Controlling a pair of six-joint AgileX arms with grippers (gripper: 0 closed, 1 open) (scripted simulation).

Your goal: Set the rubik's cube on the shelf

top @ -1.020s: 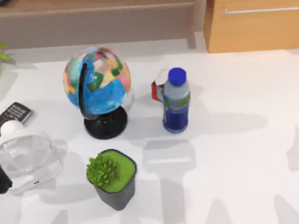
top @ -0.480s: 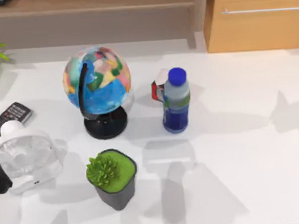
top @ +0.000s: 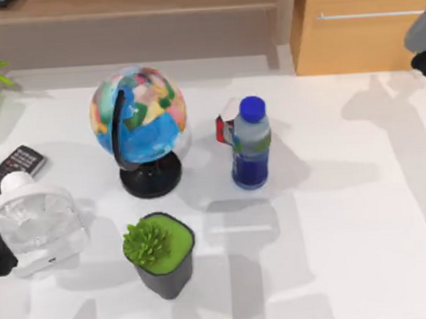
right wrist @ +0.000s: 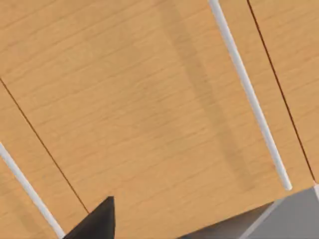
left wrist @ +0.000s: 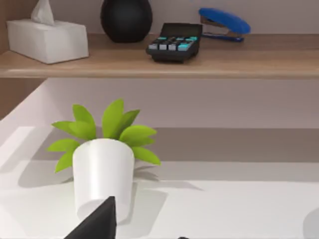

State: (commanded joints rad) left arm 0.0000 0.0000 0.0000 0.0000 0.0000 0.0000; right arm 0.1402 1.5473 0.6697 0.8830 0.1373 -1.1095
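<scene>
Where drawers face it, right tool [right wrist: 94,219] (one dark tip), touching nothing

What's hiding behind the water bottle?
Behind the water bottle peeks a small red-and-white box on the table. The bottle covers most of it.

Shelf [top: 131,1]: long light-brown wooden ledge along the tabletop's far edge, grey-beige panel below its front edge. Cube: cannot tell its position.
</scene>
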